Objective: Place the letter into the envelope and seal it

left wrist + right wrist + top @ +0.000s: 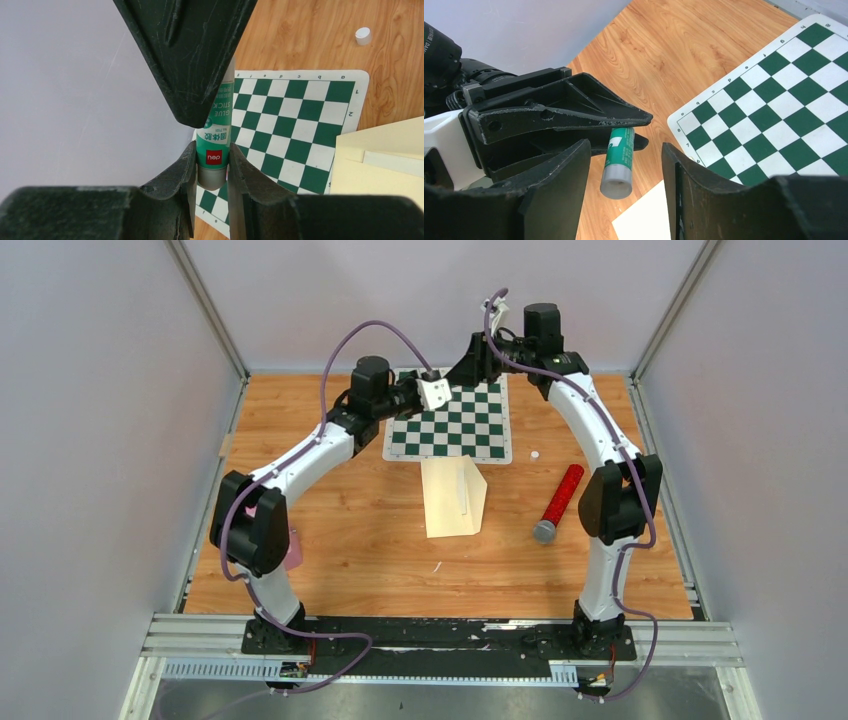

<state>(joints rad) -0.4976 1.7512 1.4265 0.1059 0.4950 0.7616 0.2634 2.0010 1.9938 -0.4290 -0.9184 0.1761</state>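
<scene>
The cream envelope (452, 502) lies on the wood just in front of the chessboard, its flap raised. A paler strip (395, 162) shows at its mouth; I cannot tell if that is the letter. High over the board's far side, my left gripper (211, 160) is shut on a green glue stick (216, 131). My right gripper (625, 150) faces it, open, its fingers on either side of the stick's grey end (616, 181) with a gap on each side. In the top view the left gripper (440, 390) and right gripper (465, 370) nearly meet.
The green-and-white chessboard (455, 425) lies at the back centre. A red tube with a grey end (559, 502) rests right of the envelope, and a small white cap (535, 454) sits by the board's near right corner. A pink object (294, 550) is by the left arm.
</scene>
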